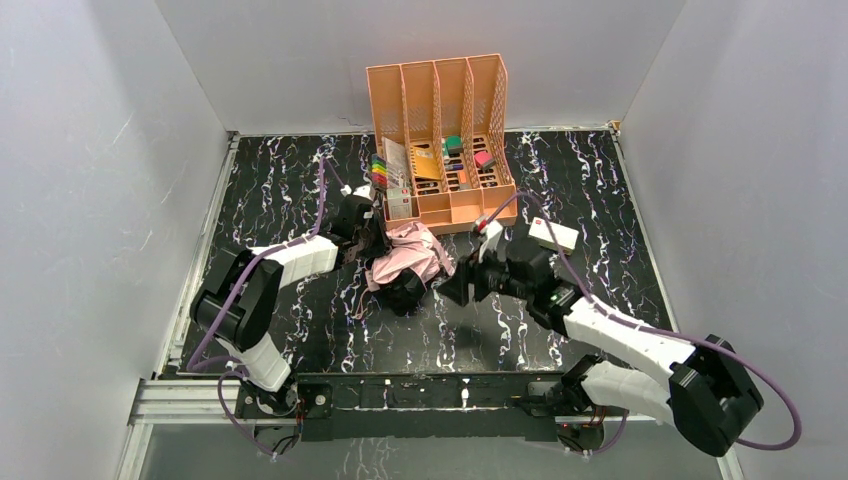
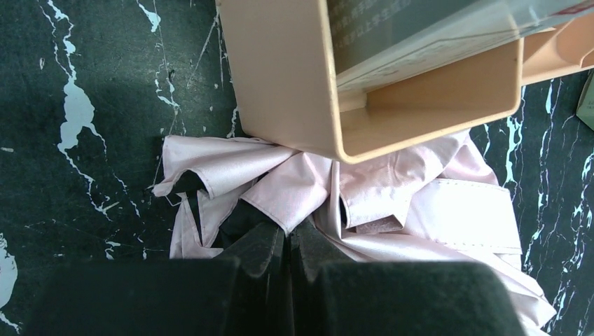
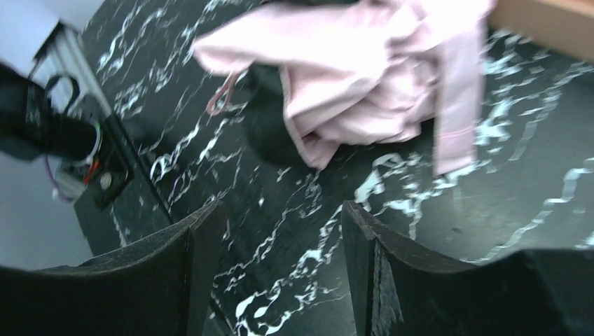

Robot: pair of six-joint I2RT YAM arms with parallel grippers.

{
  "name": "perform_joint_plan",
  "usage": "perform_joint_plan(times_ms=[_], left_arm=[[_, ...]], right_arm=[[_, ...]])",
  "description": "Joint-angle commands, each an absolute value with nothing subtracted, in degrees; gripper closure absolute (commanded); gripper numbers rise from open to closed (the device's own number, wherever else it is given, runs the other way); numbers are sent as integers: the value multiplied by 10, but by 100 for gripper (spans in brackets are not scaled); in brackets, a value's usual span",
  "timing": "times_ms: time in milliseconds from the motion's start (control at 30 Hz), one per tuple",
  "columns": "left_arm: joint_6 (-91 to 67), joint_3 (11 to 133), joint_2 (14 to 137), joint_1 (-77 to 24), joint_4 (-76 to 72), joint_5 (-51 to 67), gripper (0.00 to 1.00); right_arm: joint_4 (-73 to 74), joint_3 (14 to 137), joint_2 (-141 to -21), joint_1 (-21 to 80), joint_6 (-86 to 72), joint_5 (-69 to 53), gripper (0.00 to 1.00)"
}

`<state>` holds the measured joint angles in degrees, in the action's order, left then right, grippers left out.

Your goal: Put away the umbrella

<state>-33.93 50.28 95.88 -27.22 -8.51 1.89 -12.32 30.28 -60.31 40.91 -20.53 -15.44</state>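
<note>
— What fills the frame?
— A black marbled table [image 1: 570, 200], with an orange organiser [image 1: 385, 100] standing at its far side.
— And the umbrella?
— The umbrella [image 1: 405, 258] lies crumpled on the table, up against the organiser's front (pink side mostly up, black showing beneath).
— The arms?
— The left gripper [image 2: 287, 241] is clenched on a fold of pink fabric. The right gripper [image 3: 280, 210], fingers spread and holding nothing, hovers near the umbrella's other side.
</note>
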Motion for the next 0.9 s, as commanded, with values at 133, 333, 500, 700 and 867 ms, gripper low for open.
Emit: perform_joint_plan(times_ms=[133,333,500,700,867], left_arm=[[-337,483,983,-265,-37,-2,100],[-335,476,983,-265,-41,18,100],[-333,470,981,-265,-43,22,100],[-333,471,987,-266,-47,29,100],[-331,473,989,-265,-46,30,100]], right_arm=[[-314,250,-656,480,-181,-136,29],[-345,290,-749,480,-148,-172,29],[-360,304,-792,480,-136,-180,30],[-379,324,-825,480,-140,-192,34],[-393,335,-852,480,-144,-206,44]])
